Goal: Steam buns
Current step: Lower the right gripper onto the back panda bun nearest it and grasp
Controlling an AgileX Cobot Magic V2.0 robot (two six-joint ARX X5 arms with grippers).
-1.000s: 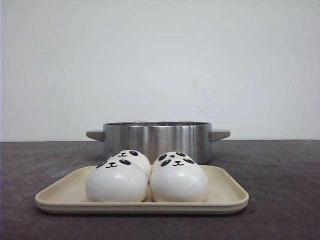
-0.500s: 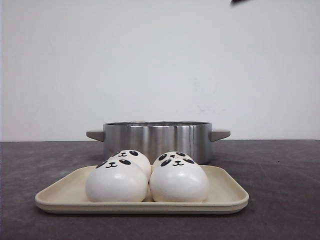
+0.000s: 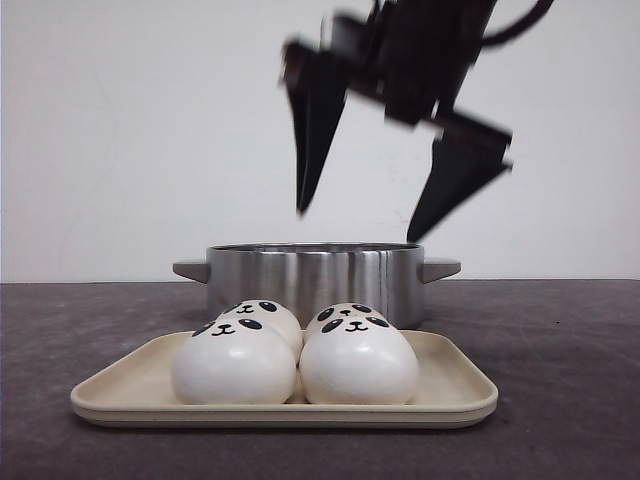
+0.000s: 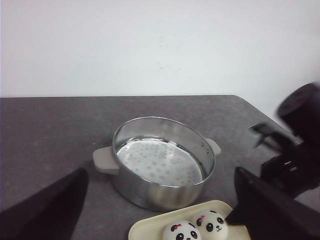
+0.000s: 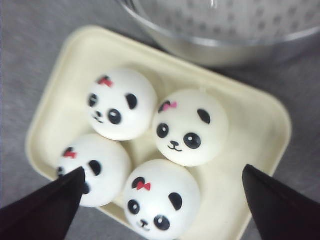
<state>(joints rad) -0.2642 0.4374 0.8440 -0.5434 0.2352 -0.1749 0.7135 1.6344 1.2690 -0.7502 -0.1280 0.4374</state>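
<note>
My right end effector [image 3: 358,226] now in upper centre of front view, absent before; fingers spread wide, empty, above pot [image 3: 314,280]. Four buns [image 3: 295,353] unmoved on cream tray [image 3: 455,385], lower centre. Dark grey surface [image 3: 560,350], white wall [image 3: 120,130]. Left end effector [image 4: 155,220] wide, empty.

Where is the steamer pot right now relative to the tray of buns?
In the front view the steamer pot stands mid-table directly behind the tray holding the four buns, apart from it, with the open right gripper above.
</note>
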